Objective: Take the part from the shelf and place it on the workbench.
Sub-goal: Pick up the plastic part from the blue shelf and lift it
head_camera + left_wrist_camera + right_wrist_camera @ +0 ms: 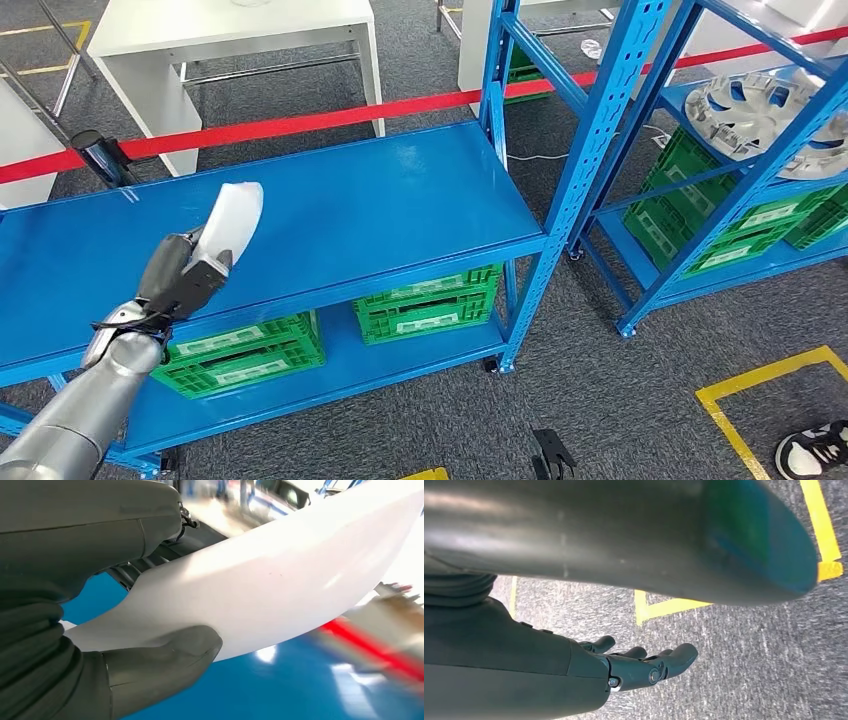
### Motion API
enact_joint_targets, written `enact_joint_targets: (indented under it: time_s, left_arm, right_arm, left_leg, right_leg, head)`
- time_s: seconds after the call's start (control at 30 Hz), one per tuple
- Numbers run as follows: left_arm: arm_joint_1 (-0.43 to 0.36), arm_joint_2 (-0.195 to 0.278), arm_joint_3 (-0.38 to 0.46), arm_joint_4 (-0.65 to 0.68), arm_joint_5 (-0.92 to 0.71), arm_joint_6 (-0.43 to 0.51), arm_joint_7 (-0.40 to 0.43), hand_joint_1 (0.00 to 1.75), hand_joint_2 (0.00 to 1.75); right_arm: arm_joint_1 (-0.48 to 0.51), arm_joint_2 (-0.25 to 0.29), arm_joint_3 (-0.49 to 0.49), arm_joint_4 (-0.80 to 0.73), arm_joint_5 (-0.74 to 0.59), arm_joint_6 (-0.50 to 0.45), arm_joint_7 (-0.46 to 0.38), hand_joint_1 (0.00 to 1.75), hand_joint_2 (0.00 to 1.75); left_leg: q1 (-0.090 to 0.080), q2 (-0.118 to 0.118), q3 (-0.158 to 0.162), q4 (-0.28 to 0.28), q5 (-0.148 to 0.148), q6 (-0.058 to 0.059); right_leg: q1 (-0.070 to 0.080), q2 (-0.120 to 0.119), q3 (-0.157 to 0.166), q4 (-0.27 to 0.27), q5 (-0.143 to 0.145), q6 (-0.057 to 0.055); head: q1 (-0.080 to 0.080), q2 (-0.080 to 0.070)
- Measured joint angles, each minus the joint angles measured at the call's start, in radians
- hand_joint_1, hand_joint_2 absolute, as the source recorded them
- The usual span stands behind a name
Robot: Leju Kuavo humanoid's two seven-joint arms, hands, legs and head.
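Observation:
My left hand (185, 275) grips a curved white plastic part (232, 222) and holds it above the top of the blue shelf (400, 200), near its left half. In the left wrist view the white part (280, 580) spans the picture, with the thick grey thumb (170, 650) pressed on its near edge and the blue top below. My right hand (644, 662) hangs over grey carpet with its fingers apart and nothing in them.
Green crates (425, 300) sit on the blue shelf's lower level. A blue shelf rack (720, 190) at the right holds silver wheel covers (760, 105) and more green crates. A red barrier tape (330, 118) runs behind. A person's shoe (812, 450) is at the bottom right.

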Motion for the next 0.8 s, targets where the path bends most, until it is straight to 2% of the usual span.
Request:
enact_joint_targets:
  time_s: [0.1,0.2,0.3,0.43,0.53,0.67,0.73,0.8]
  left_arm:
    - [0.059,0.007,0.076,-0.213,0.132,-0.064,0.019,1.75,1.75]
    - [0.122,0.028,0.119,-0.424,0.112,-0.022,0.051,1.75,1.75]
    - [0.183,0.049,0.140,-0.599,0.088,0.006,0.049,1.75,1.75]
    - [0.290,0.054,0.153,-0.835,0.142,-0.038,0.049,1.75,1.75]
    - [0.351,0.054,0.152,-0.970,0.178,-0.088,0.064,1.75,1.75]
    - [0.382,0.055,0.153,-1.067,0.189,-0.099,0.069,1.75,1.75]
    - [0.388,0.056,0.153,-1.091,0.190,-0.102,0.070,1.75,1.75]
    - [0.396,0.056,0.153,-1.105,0.190,-0.103,0.071,1.75,1.75]
  right_arm:
    - [0.002,0.000,-0.007,0.000,0.003,0.002,-0.007,0.00,0.00]
    - [0.004,0.000,-0.011,0.000,0.007,0.003,-0.009,0.00,0.00]
    - [0.005,0.000,-0.012,0.000,0.008,0.002,-0.008,0.00,0.00]
    - [0.004,0.000,-0.018,0.000,0.009,0.001,-0.005,0.00,0.00]
    - [0.004,0.000,-0.025,0.000,0.009,0.003,-0.007,0.00,0.00]
    - [0.006,0.001,-0.029,0.000,0.009,0.003,-0.007,0.00,0.00]
    - [0.006,0.000,-0.029,0.000,0.009,0.003,-0.007,0.00,0.00]
    - [0.004,0.000,-0.029,0.000,0.009,0.003,-0.007,0.00,0.00]
  left_leg:
    - [0.000,0.000,0.000,0.000,0.000,0.000]
    - [0.000,0.002,0.000,0.000,-0.002,0.001]
    - [-0.001,0.002,0.000,0.000,-0.002,0.002]
    - [-0.002,-0.001,0.000,0.002,-0.005,0.007]
    - [-0.005,-0.001,0.000,0.004,-0.008,0.012]
    - [-0.005,0.002,0.005,-0.005,-0.004,0.025]
    - [0.002,0.007,0.015,-0.021,0.003,0.032]
    - [0.005,0.012,0.019,-0.025,0.005,0.035]
  right_leg:
    - [0.000,0.000,0.000,0.000,0.000,0.000]
    - [0.000,0.003,0.000,0.000,0.000,0.000]
    - [-0.001,0.001,0.000,-0.001,-0.001,0.001]
    - [-0.003,-0.001,0.001,-0.001,-0.003,0.005]
    - [-0.005,0.000,0.002,-0.001,-0.004,0.009]
    - [-0.006,-0.002,0.005,-0.003,-0.006,0.021]
    - [-0.003,-0.013,-0.011,0.038,-0.036,0.029]
    - [-0.004,-0.025,-0.060,0.148,-0.098,0.034]
  head:
    - [0.000,0.000]
    - [0.000,0.000]
    - [0.000,0.000]
    - [0.000,0.000]
    - [0.000,0.000]
    - [0.000,0.000]
    - [0.002,0.000]
    - [0.004,0.000]
